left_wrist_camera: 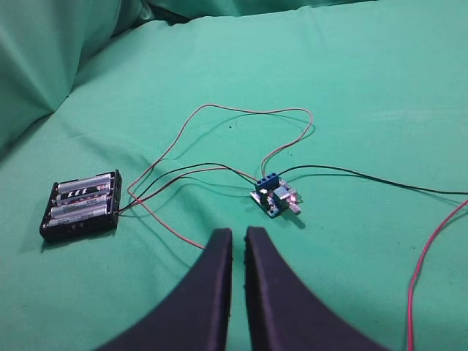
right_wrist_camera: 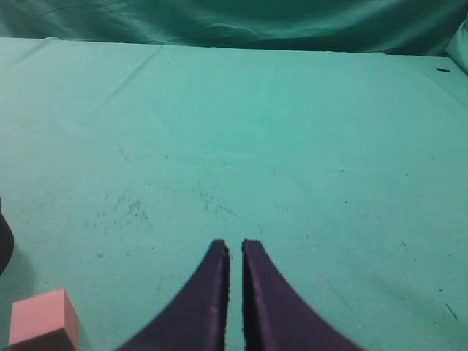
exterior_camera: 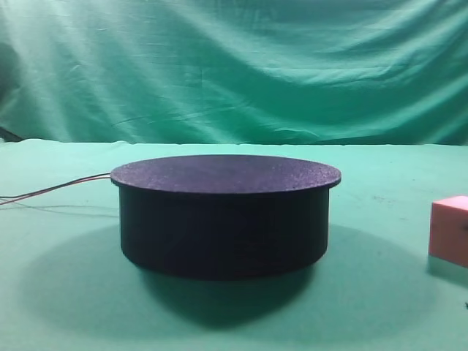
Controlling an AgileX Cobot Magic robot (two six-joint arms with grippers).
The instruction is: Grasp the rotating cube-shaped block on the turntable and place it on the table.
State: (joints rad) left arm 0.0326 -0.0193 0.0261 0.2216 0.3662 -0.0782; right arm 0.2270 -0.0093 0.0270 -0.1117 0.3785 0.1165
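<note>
1. Though meant to ride the turntable (exterior_camera: 225,212), the cube-shaped block (exterior_camera: 449,231) rests on the table (exterior_camera: 58,307) at about 3 o'clock of the drum, well apart; top disc bare.
2. Seen also at 8 o'clock of the right gripper (right_wrist_camera: 235,252), untouched.
3. Right jaws nearly together, holding nothing.
4. Left gripper (left_wrist_camera: 238,241) likewise narrow and empty, above a battery holder (left_wrist_camera: 80,205), a small circuit board (left_wrist_camera: 275,196) and wires (left_wrist_camera: 219,124).
5. Judged not complete; the block still has to be placed on the turntable.
</note>
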